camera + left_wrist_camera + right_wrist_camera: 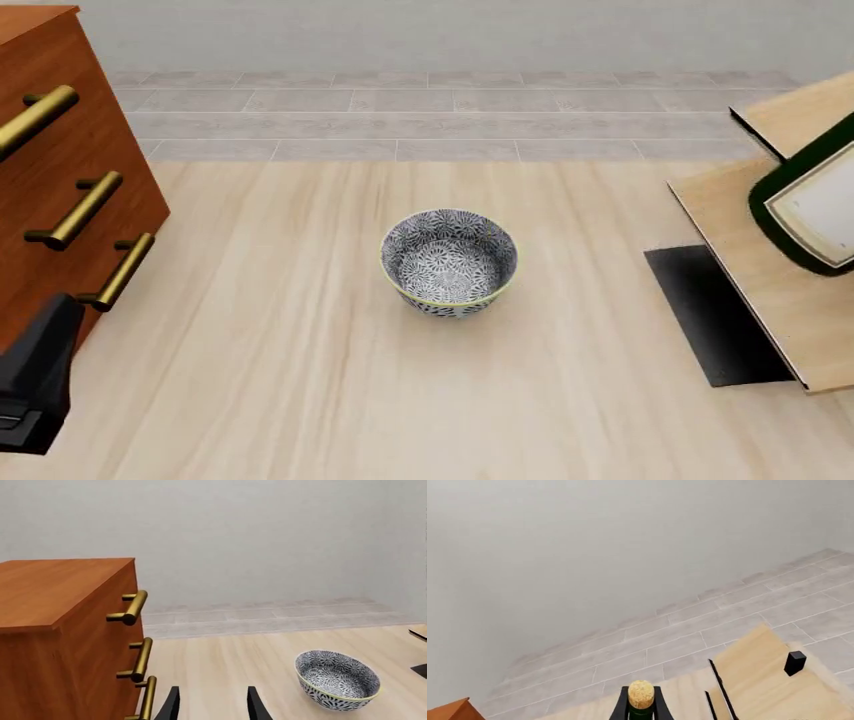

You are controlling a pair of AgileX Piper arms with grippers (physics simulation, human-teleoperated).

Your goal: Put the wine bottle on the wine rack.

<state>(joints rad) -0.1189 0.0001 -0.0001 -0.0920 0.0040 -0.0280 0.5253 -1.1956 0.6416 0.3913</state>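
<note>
Right claw (641, 709): on my wrist camera both dark fingers sit tight on either side of the wine bottle (641, 695), just under its tan cork-like cap, so I log it as gripping the neck. Left claw (212, 704): two finger tips apart over bare worktop (233, 655), nothing between them, spread moderately wide. Front camera, nearest first: left arm's dark body at the lower left edge, beside the reddish-brown cabinet (54, 200) with brass handles. Mid-worktop, a patterned bowl (449, 262) stands alone. At the right edge, the bottle's green body and white label lie over the slanted pale boards of the wine rack (767, 290); whether glass touches wood I cannot tell.
</note>
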